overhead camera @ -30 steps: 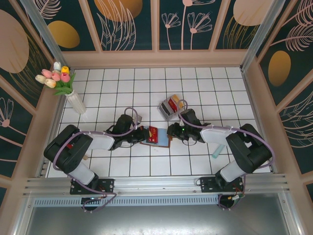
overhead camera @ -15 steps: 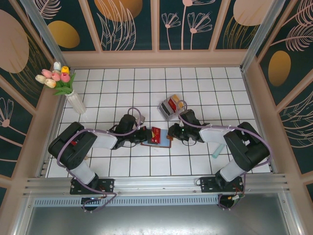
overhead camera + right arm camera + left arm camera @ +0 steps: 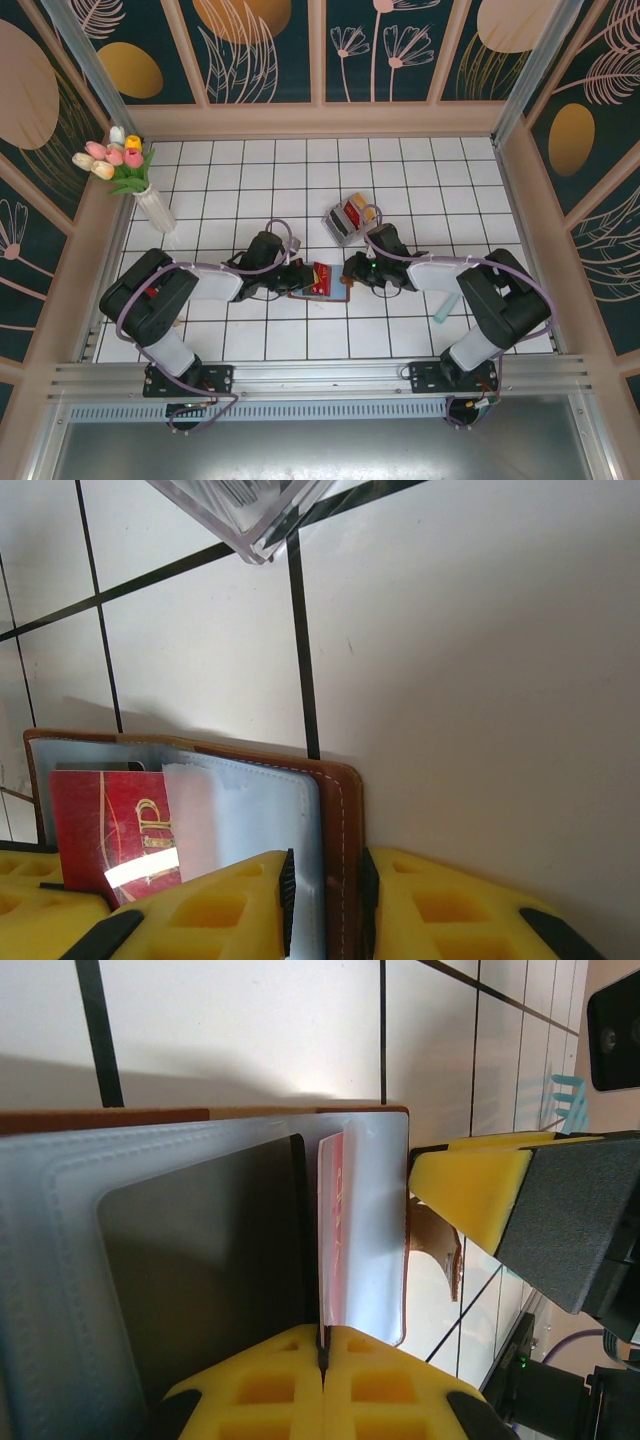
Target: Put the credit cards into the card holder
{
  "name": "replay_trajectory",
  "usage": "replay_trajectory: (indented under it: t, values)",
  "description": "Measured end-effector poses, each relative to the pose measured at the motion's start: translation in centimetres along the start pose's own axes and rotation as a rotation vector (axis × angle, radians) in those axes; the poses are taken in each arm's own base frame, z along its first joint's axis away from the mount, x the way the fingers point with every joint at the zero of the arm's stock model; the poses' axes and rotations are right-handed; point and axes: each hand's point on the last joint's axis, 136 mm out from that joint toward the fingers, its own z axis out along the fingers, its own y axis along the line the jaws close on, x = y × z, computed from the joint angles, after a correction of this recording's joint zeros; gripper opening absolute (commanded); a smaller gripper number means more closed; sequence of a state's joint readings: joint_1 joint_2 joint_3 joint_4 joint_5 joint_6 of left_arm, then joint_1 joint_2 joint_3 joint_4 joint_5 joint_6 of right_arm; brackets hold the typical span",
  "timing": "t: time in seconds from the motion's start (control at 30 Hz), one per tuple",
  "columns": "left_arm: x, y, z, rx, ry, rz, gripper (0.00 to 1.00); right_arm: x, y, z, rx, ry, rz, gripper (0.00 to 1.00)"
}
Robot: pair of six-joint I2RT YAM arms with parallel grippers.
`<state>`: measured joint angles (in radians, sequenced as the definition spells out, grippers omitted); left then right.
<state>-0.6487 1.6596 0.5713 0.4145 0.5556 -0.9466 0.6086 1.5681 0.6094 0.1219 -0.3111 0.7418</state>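
Observation:
The brown card holder [image 3: 322, 282] lies open on the tiles between both grippers. My left gripper [image 3: 323, 1345] is shut on the edge of a red credit card [image 3: 332, 1230], which stands partly inside a clear sleeve [image 3: 375, 1220] of the card holder [image 3: 100, 1118]. Beside it, a dark card [image 3: 200, 1260] sits in a sleeve. My right gripper [image 3: 325, 895] is part open around the card holder's brown stitched edge [image 3: 343, 820] and its clear sleeve. The red card [image 3: 105, 830] with gold lettering shows at the left of the right wrist view.
A pale grey tray [image 3: 348, 218] of coloured cards stands just behind the card holder; its corner [image 3: 250, 515] is near my right gripper. A white vase of tulips [image 3: 150, 200] stands at the far left. A small pale strip [image 3: 443, 312] lies by the right arm.
My left gripper has moved right with the red card, up to the card holder. The right gripper's jaws have narrowed around the card holder's edge.

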Motion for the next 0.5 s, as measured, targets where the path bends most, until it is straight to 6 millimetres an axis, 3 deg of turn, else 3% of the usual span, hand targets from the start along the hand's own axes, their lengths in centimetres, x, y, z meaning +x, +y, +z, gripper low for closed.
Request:
replay_trajectory:
  t: [0.23, 0.5]
  values:
    - [0.2, -1.2, 1.3, 0.012, 0.031, 0.007, 0.1, 0.0, 0.1, 0.1, -0.008, 0.002, 0.002, 0.27]
    - [0.8, -1.9, 3.3, -0.01, 0.076, 0.018, 0.27, 0.0, 0.3, 0.2, -0.02, -0.001, 0.02, 0.27]
